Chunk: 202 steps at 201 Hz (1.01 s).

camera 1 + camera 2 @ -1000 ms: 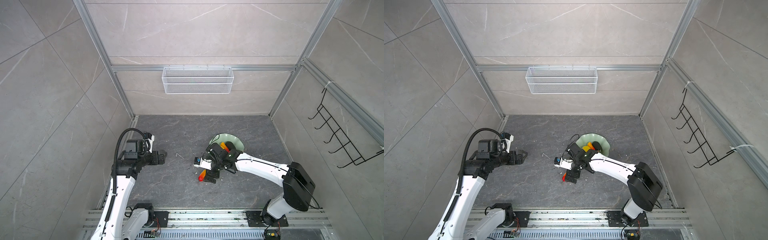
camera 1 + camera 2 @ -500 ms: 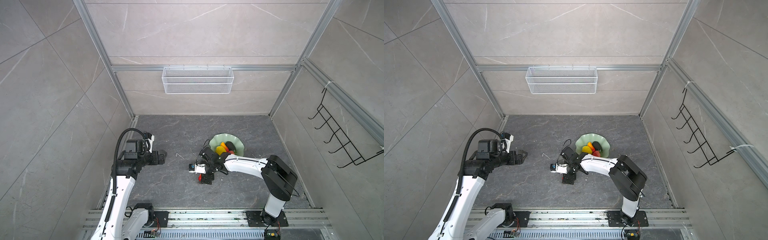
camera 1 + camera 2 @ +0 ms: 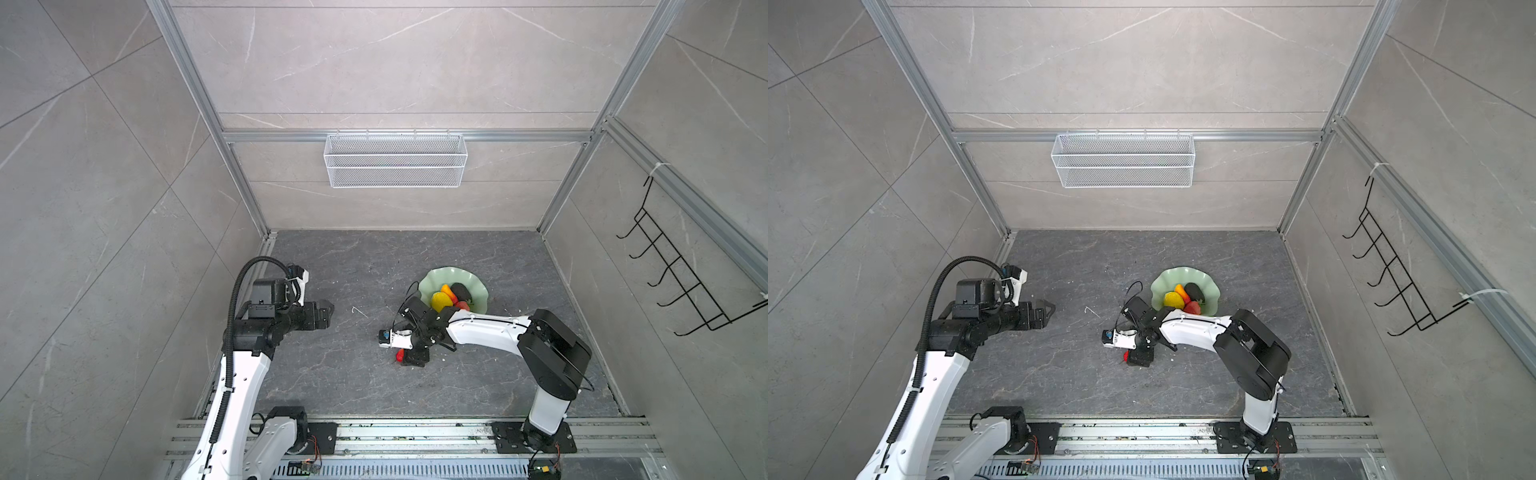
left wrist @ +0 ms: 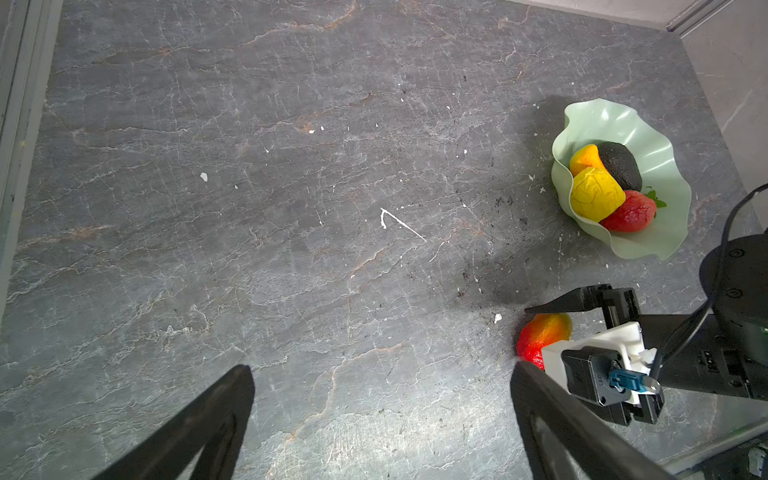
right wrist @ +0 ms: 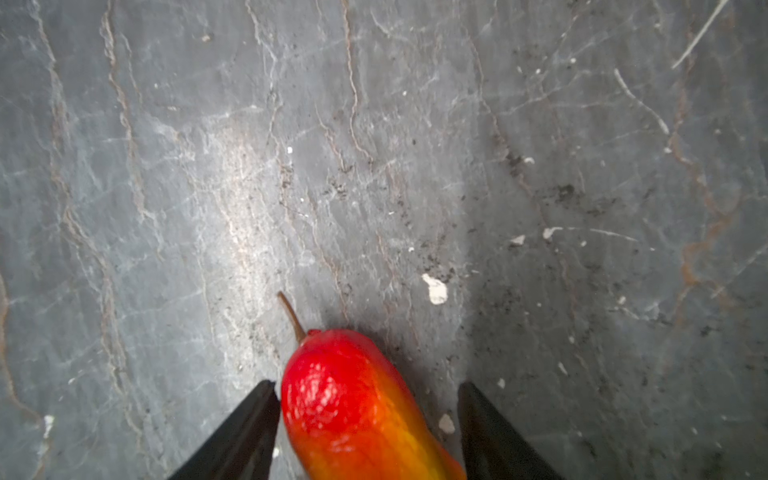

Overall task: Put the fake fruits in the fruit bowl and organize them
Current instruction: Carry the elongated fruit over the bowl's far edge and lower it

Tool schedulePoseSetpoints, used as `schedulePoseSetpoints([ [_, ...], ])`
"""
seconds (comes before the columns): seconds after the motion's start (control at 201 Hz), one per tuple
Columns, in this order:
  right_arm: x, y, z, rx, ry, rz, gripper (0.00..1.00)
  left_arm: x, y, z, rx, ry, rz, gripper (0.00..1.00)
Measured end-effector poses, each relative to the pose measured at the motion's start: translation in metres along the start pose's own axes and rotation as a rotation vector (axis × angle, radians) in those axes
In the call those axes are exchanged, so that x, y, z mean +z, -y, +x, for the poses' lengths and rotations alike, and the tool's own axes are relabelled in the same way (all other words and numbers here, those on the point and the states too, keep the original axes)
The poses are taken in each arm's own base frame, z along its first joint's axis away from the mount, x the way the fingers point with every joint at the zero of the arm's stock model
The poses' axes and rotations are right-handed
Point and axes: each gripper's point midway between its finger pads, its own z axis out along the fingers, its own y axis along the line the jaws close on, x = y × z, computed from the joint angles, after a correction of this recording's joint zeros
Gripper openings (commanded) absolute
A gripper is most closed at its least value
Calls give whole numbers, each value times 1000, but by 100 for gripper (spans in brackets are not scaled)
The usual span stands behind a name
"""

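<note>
— Right arm [image 3: 486, 327] has dropped to the desk [image 4: 291, 208] since a second ago, and the right jaws have narrowed round the last fruit [image 5: 357, 411].
— Gripping yet?
— Not quite. One finger [image 5: 245, 432] touches it and a gap shows on the other side. The left jaws hang wide and empty.
— The rest?
— Four lie in the bowl [image 3: 451, 274], close by.
— It looks glossy, so probably light and slippery. I'd pinch the thick middle, not the stem [image 5: 293, 318].

There are five small glossy fake fruits: one lumpy yellow fruit [image 4: 595, 198], one red strawberry-like fruit [image 4: 629, 211], one black oval fruit [image 4: 621, 164] and two elongated red-orange-yellow fruits [image 4: 584, 158] [image 4: 542, 334]. There is one pale green wavy-rimmed shallow bowl [image 4: 648, 239], one white wire mesh basket [image 3: 395, 160], one black wire hook rack [image 3: 685, 270] and two white-and-black robot arms [image 3: 232, 374] [image 3: 486, 328].
</note>
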Motion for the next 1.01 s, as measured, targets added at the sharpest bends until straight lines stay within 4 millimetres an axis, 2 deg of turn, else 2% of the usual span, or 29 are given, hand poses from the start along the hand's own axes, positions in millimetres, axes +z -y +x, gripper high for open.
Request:
schedulePoseSetpoints([
  [0.149, 4, 0, 2, 3, -19, -17, 51, 1, 0, 0, -1, -6, 0, 100],
  [0.254, 2, -1, 0, 8, -22, -24, 49, 1, 0, 0, -1, -5, 0, 100],
  [0.433, -3, -3, -2, 18, -18, -34, 39, 0, 0, 0, 0, 0, 0, 100],
  [0.543, -19, -4, -10, 25, 8, -28, 20, -2, 1, 0, 2, 7, 0, 100],
  [0.752, -59, 4, -36, 2, 91, 35, 22, -4, 1, -1, 5, 15, 1, 100],
  [0.882, -87, 25, -38, 40, 139, 102, 20, -4, 1, -1, 5, 15, 1, 100],
  [0.946, -107, 50, -27, 115, 164, 160, 21, -4, 1, -1, 5, 15, 1, 100],
  [1.006, -129, 83, -11, 209, 183, 237, 20, -4, 1, -1, 4, 15, 1, 100],
])
